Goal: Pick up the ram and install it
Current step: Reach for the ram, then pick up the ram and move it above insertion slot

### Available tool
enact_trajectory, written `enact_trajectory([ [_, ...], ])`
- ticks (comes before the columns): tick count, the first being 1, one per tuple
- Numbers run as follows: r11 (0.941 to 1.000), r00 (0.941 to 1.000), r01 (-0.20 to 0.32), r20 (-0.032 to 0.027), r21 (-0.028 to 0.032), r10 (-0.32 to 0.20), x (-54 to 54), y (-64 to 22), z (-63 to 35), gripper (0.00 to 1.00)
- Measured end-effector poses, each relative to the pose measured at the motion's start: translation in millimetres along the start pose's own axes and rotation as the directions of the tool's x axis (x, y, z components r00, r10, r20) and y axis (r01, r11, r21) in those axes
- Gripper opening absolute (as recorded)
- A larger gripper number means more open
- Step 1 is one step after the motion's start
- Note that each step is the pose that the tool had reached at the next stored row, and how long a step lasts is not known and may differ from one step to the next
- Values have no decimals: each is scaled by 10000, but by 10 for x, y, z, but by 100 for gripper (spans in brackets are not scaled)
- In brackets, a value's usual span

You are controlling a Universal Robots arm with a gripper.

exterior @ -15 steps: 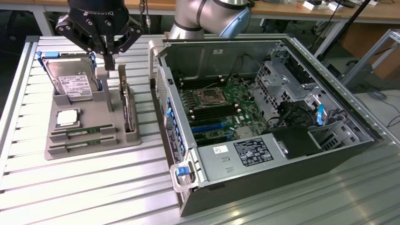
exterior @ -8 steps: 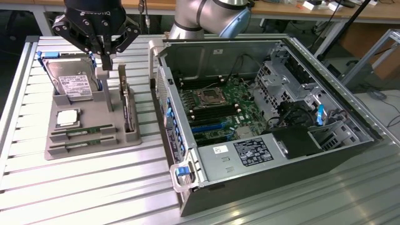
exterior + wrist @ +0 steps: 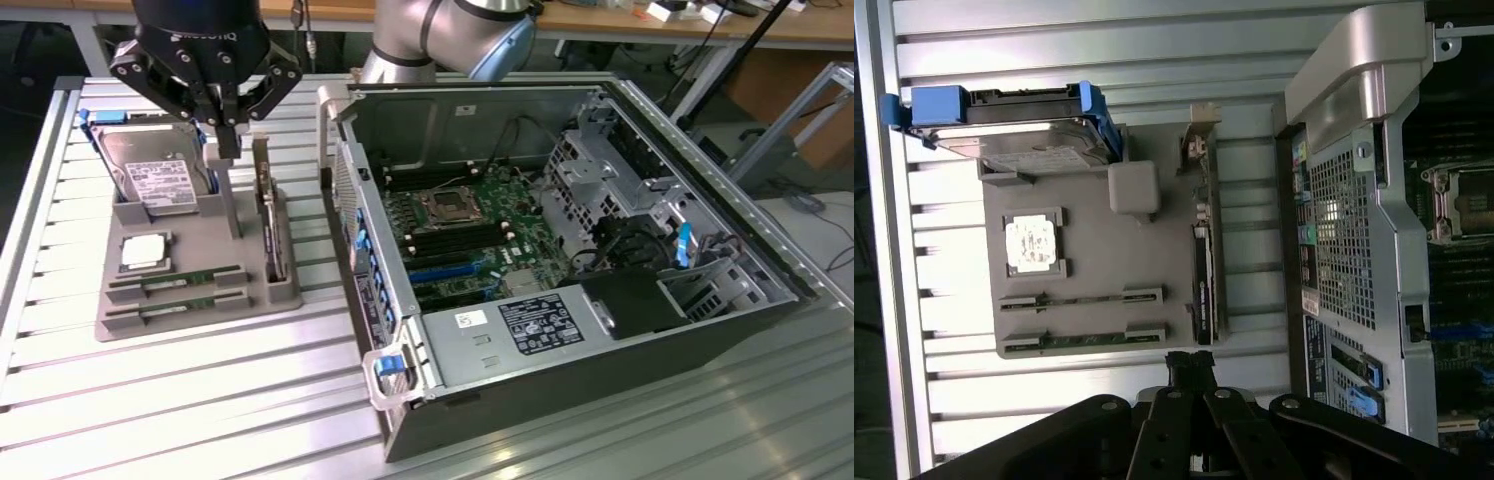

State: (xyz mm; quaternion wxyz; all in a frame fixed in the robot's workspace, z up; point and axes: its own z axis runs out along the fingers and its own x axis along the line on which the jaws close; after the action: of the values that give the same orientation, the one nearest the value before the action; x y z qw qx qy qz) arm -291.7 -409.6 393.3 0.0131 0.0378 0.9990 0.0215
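Exterior view: closed tool above tray with ram

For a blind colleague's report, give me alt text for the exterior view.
A black claw, shut and empty, hangs over a grey parts holder where two ram sticks lie in slots, beside an open computer case.
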Motion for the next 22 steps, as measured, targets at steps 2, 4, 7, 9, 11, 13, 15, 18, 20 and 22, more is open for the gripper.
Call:
enact_trajectory([
  [2,10000,10000,0,-1,2,0,0,-2,0,10],
  [4,10000,10000,0,-1,2,0,0,-3,-1,10],
  [7,10000,10000,0,-1,2,0,0,-3,0,10],
  [9,10000,10000,29,-2,1,-29,0,-3,-1,10],
  [11,9988,9988,487,-22,-10,-487,0,-3,-1,10],
  [13,9907,9907,1358,-58,-36,-1358,0,-3,0,10],
  [15,9755,9755,2198,-91,-63,-2198,0,-3,0,10],
  [18,9472,9471,3204,-128,-101,-3206,0,-3,0,10],
  [20,9129,9128,4080,-159,-137,-4082,0,-3,0,10],
  [22,8522,8520,5229,-194,-192,-5232,0,-3,0,10],
])
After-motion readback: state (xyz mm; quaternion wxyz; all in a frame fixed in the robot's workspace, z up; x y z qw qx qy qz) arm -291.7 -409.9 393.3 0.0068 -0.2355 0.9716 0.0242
